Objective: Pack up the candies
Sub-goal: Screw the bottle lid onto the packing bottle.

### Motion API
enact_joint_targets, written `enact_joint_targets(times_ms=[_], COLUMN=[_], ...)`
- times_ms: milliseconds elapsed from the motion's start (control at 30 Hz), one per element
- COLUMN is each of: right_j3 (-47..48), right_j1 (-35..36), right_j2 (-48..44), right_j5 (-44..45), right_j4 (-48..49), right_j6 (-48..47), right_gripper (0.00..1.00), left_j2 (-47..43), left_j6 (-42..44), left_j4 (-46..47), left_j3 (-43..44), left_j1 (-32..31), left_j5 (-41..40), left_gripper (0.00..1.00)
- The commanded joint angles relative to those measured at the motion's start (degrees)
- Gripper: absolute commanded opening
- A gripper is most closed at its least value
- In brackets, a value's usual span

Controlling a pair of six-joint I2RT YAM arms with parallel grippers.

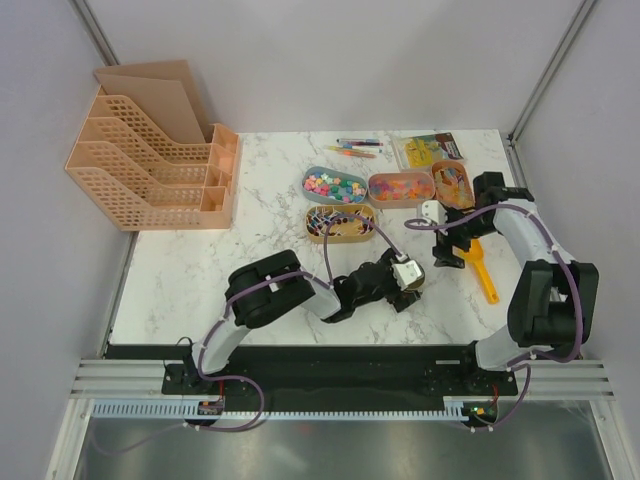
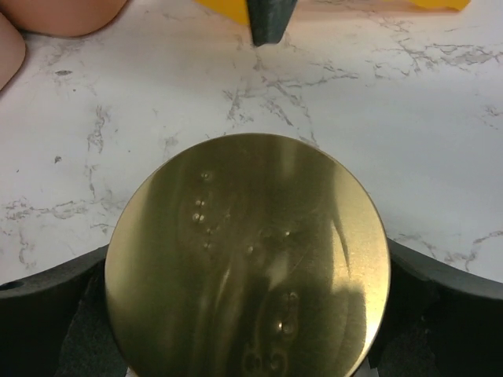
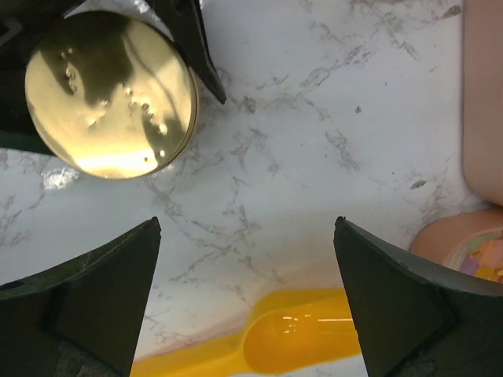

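Observation:
The candies lie in several oval trays at the back: mixed bright ones in a blue tray (image 1: 335,185), orange and yellow ones in a peach tray (image 1: 400,187) and a smaller one (image 1: 452,182), wrapped ones in a tan tray (image 1: 340,223). My left gripper (image 1: 410,280) (image 2: 247,251) lies low at mid-table, open, its fingers on either side of a round gold-topped tin (image 2: 247,259) (image 3: 110,94); contact is hidden. My right gripper (image 1: 452,248) (image 3: 246,228) hangs open over bare marble. The bowl of a yellow scoop (image 3: 306,342) (image 1: 483,272) lies just below it.
A peach file organiser (image 1: 150,160) stands at the back left. Thin coloured pens (image 1: 355,148) and a clear packet (image 1: 428,150) lie behind the trays. A peach tray's wall (image 3: 483,94) is close behind the right gripper. The two grippers are near each other.

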Motion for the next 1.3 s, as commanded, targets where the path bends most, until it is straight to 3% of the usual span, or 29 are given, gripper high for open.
enact_joint_targets(times_ms=[0, 167, 300, 433, 467, 567, 900, 1267], right_j3=[3.03, 5.23, 4.8, 4.27, 4.27, 4.71, 8.4, 9.37], right_j1=[-3.44, -6.0, -5.65, -3.63, -3.19, -1.35, 1.91, 3.93], right_j2=[0.78, 3.16, 3.6, 3.86, 4.12, 6.06, 11.5, 13.18], right_j5=[-1.51, -3.35, -4.4, -5.02, -5.46, -6.16, -3.62, 0.34], right_j4=[-9.08, -13.93, -20.76, -25.44, -26.66, -27.2, -27.2, -27.2], right_j6=[-10.92, -16.38, -27.43, -37.44, -38.43, -39.76, -39.94, -38.53], right_gripper=[0.98, 0.98, 0.98, 0.98, 0.98, 0.98, 0.98, 0.98], left_j2=[10.57, 10.83, 13.12, 15.67, 17.06, 17.61, 15.58, 17.16], left_j6=[8.23, 8.85, 9.81, 12.79, 13.41, 13.86, 12.9, 10.7], left_j4=[-26.43, -24.23, -26.51, -26.78, -26.95, -29.76, -37.58, -43.74], left_j3=[-5.28, -6.87, -5.37, -3.88, -3.44, -2.21, -1.6, 1.05], left_j1=[-0.7, -0.79, -0.79, -0.79, -0.79, -0.7, -0.61, 0.61], left_j5=[-4.3, -5.25, -5.53, -7.36, -7.89, -6.41, 8.17, 18.02], left_gripper=[1.0, 0.83, 0.78, 0.62, 0.53, 0.44, 0.4, 0.37])
